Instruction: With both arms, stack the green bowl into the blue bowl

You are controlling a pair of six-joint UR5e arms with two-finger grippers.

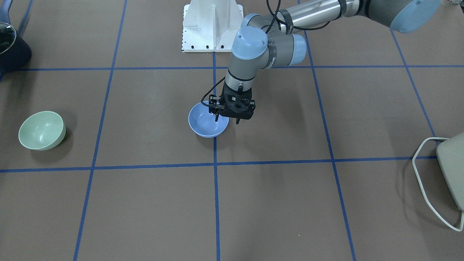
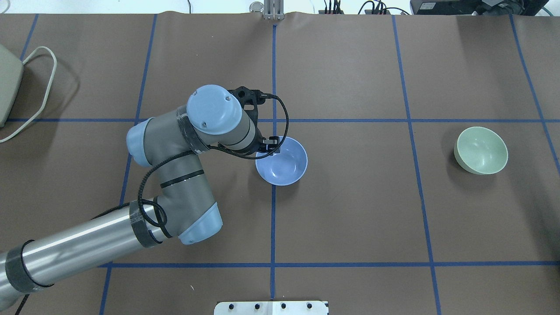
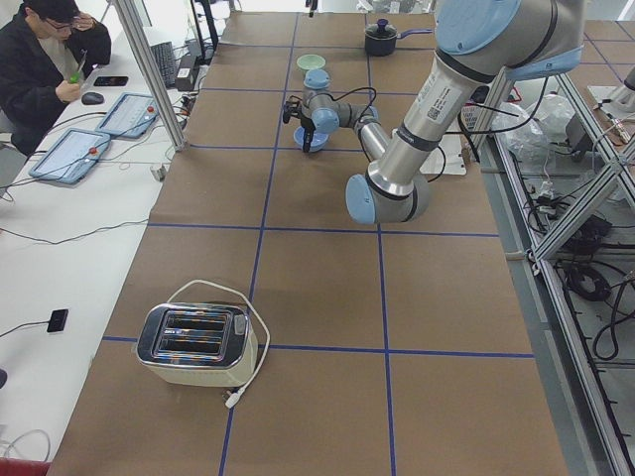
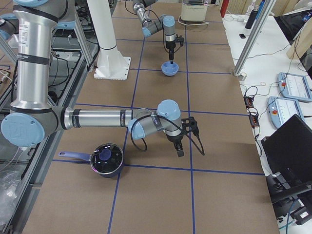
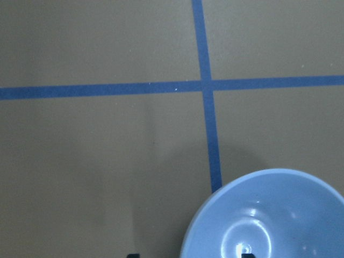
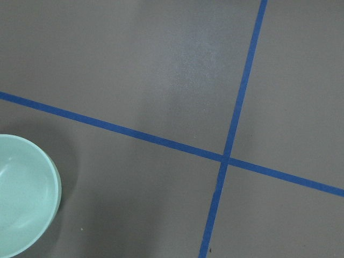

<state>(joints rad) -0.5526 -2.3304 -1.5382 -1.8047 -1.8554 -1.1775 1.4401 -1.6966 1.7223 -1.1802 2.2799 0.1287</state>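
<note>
The left arm (image 2: 214,116) partly overhangs the blue bowl (image 2: 286,166); the green bowl (image 2: 481,151) stands well apart, open above.

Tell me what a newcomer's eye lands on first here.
The grey left arm reaches to mid-table, and the left pincer stands open astride the rim of the blue bowl. The green bowl sits alone, far off on the robot's right side, with nothing touching it.

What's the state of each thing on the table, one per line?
blue bowl: empty, upright on the table.
green bowl: empty, on the table, untouched.
left tool: open, astride the blue bowl's rim.
right tool: above the table, cannot tell open or shut.
</note>
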